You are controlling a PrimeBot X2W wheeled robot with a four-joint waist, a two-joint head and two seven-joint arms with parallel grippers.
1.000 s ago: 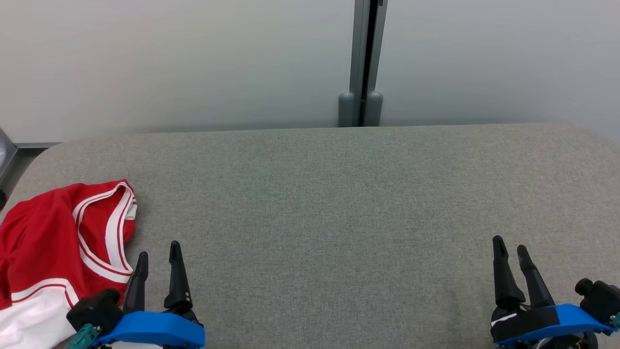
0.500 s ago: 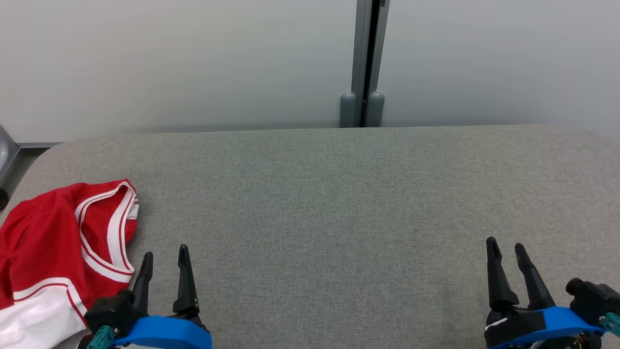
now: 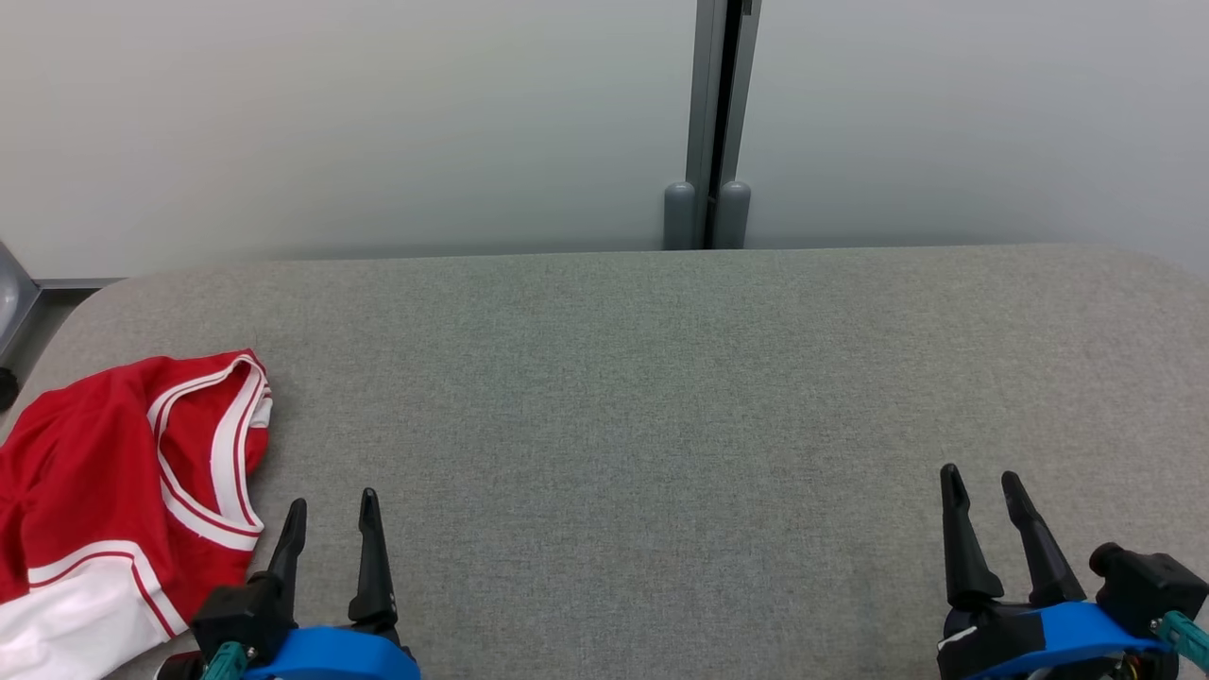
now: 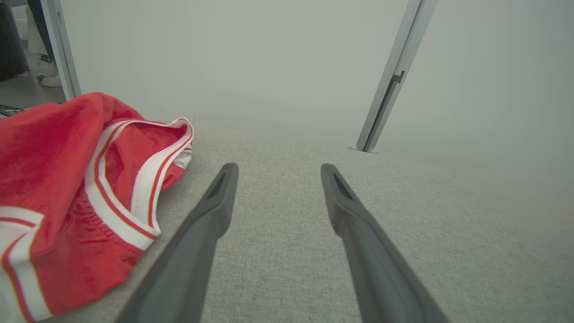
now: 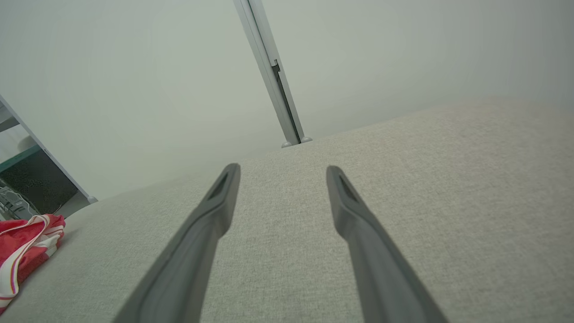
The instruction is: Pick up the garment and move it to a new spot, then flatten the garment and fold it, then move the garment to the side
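Observation:
The garment (image 3: pixel 104 491) is red with white and red striped trim, crumpled at the left end of the grey fabric-covered table (image 3: pixel 623 378). It also shows at the left of the left wrist view (image 4: pixel 67 188) and at the far left of the right wrist view (image 5: pixel 22 246). My left gripper (image 3: pixel 332 515) hovers just right of the garment's near edge, open with nothing between its fingers. Near the front right, my right gripper (image 3: pixel 980 486) is open and empty too, far from the garment.
A pale wall with a grey vertical post (image 3: pixel 708 123) runs behind the table's rounded far edge. A dark shelf unit (image 5: pixel 27 184) stands off the table's left end.
The left gripper has drawn back slightly toward the bottom of the head view; it has also shifted slightly right. The garment lies as before.

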